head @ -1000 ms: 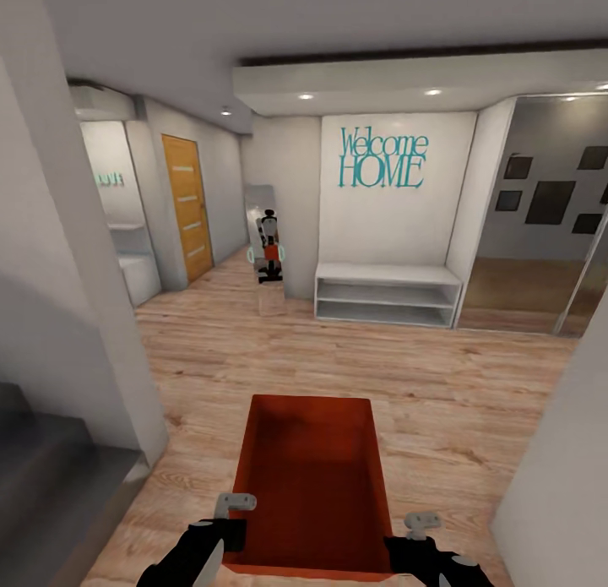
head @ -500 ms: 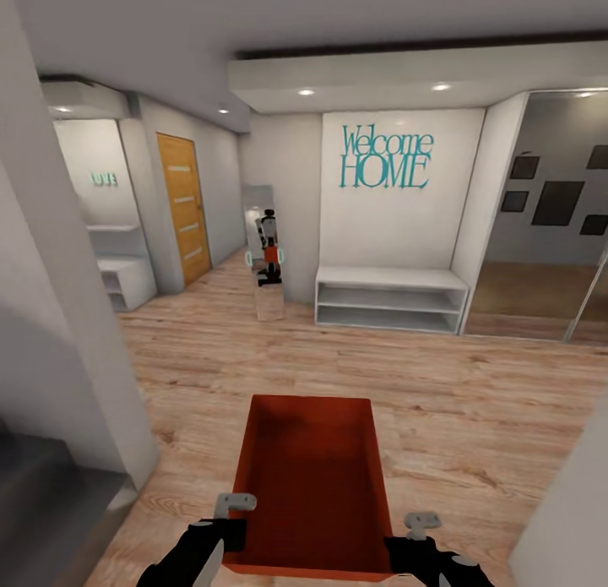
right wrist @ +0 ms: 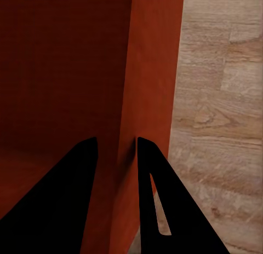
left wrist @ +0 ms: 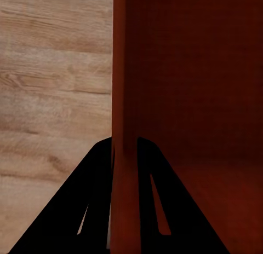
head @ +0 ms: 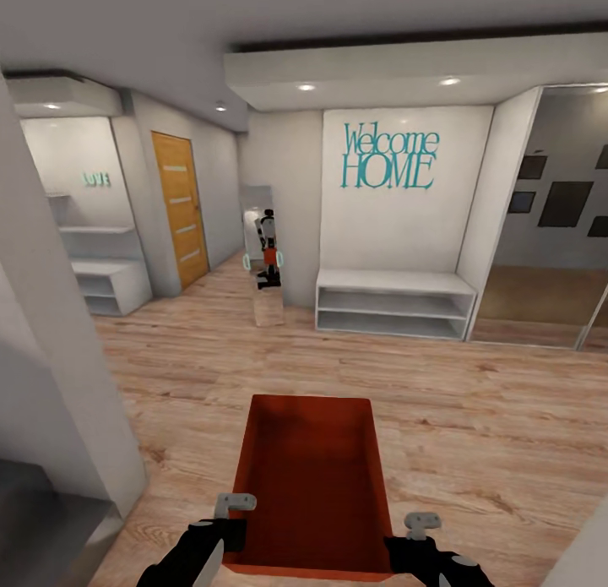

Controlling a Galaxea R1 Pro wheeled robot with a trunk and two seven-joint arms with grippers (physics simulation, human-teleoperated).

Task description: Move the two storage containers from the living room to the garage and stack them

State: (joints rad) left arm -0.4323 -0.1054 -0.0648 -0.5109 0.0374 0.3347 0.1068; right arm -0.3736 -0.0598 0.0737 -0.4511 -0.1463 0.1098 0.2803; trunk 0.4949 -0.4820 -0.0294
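We carry one storage container [head: 312, 486], left tool [head: 232, 524] and right tool [head: 409, 540] clamped on its walls, facing the Welcome HOME wall [head: 388, 156]; garage unreached, stacking undone.

A light wood plank floor [head: 355, 367] is spread across an entry hall, and its grain is also seen in both wrist views. On the far white wall [head: 388, 232], teal lettering reading "Welcome HOME" [head: 388, 156] is mounted above a low white open shelf bench [head: 395, 304]. A narrow standing mirror [head: 266, 258] is set just beside the bench, against the wall corner. Further left, an orange wood-panelled door [head: 180, 209] is framed by pale grey walls, and white shelving [head: 101, 274] is lit beneath small teal letters [head: 95, 179]. Recessed ceiling spotlights [head: 306, 87] are lit under a dropped soffit. At the right, dark picture frames [head: 564, 203] are hung on a grey wall.
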